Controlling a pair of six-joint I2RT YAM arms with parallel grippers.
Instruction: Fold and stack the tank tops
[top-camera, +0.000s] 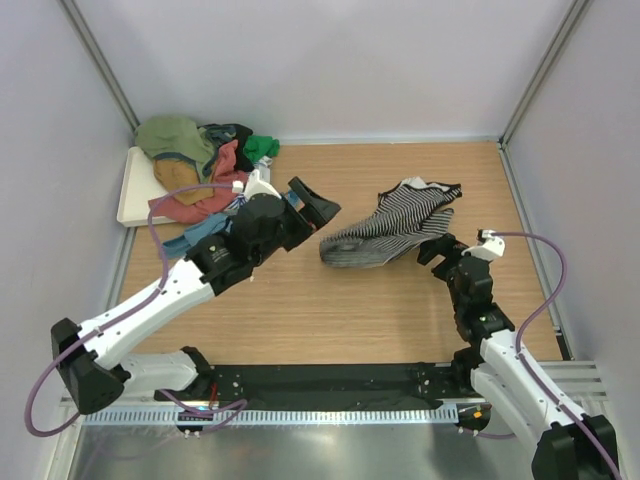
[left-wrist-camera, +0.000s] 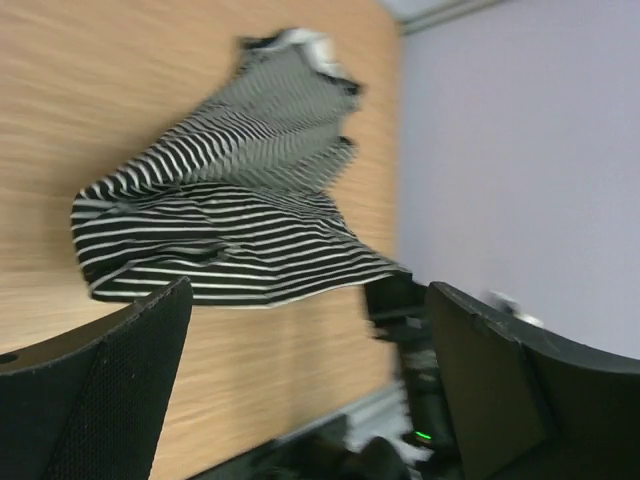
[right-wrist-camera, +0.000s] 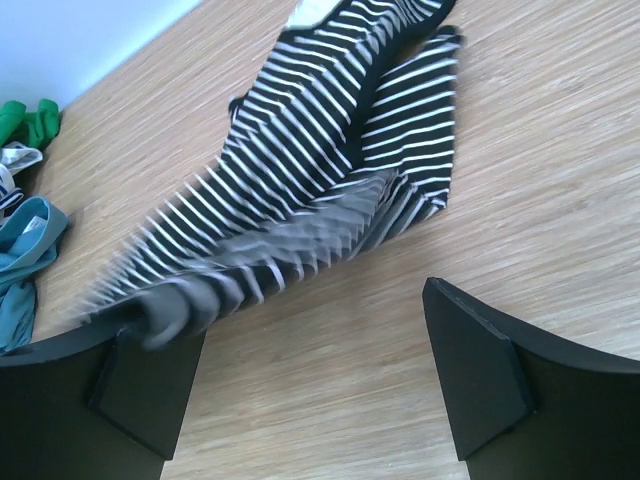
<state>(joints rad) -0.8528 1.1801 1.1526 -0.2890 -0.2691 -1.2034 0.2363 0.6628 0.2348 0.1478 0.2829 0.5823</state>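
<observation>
The black-and-white striped tank top (top-camera: 392, 228) lies crumpled on the wooden table, right of centre. It also shows in the left wrist view (left-wrist-camera: 230, 220) and in the right wrist view (right-wrist-camera: 330, 170). My left gripper (top-camera: 314, 204) is open and empty, just left of the top, with its jaws wide apart in the left wrist view (left-wrist-camera: 310, 300). My right gripper (top-camera: 440, 247) is open at the top's near right edge. In the right wrist view (right-wrist-camera: 300, 320) a blurred fold of the cloth lies over its left finger (right-wrist-camera: 140, 390). The other tank tops (top-camera: 205, 170) are piled at the back left.
The pile holds olive (top-camera: 175, 140), coral (top-camera: 205, 190), green (top-camera: 262, 148) and teal (top-camera: 195, 235) cloth and partly rests on a white tray (top-camera: 133, 195). Grey walls close in the table at the back and both sides. A black strip (top-camera: 330, 378) runs along the near edge.
</observation>
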